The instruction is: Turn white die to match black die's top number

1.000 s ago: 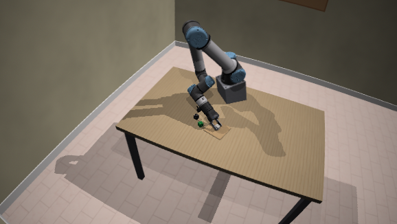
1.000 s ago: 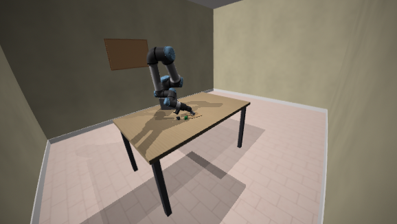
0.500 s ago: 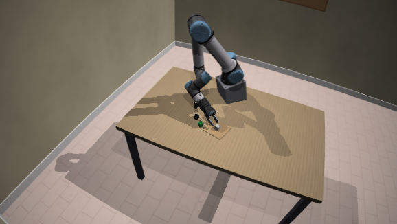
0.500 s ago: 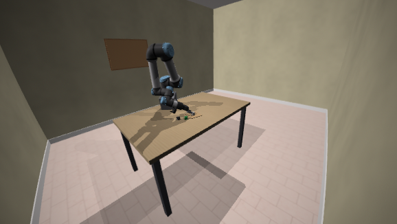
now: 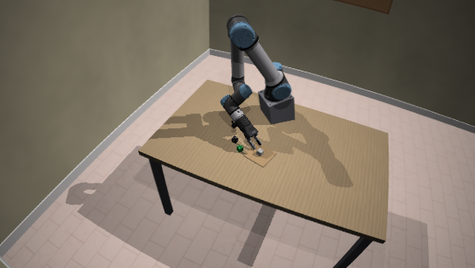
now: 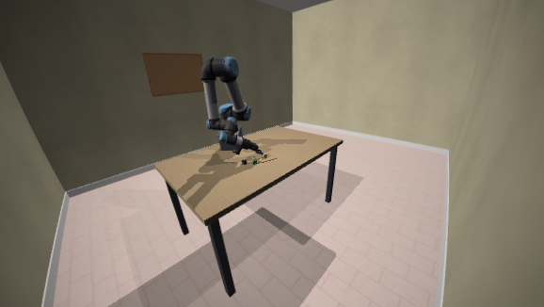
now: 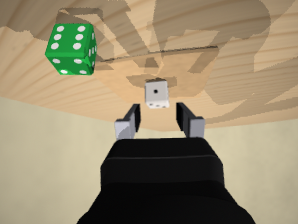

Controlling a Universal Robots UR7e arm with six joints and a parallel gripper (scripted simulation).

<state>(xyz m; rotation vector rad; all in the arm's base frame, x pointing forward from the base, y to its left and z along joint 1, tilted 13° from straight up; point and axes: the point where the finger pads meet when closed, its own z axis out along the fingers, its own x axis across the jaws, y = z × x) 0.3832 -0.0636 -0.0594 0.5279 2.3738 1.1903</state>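
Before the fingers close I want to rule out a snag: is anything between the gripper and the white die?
Nothing visible. The open gripper faces the white die directly; the green die sits off to the side.

Three cameras, one scene

The top view looks steeply down on the worktop [image 5: 329,173] from a high corner; the exterior view stands far back across the room; the wrist view peers close past the claw [image 7: 160,123]. All share the dice area.

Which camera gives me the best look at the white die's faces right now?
The wrist view: the white die sits just beyond the open tool, pips on two faces readable. The top and exterior views show it only as a pale speck on the mat, pips unreadable.
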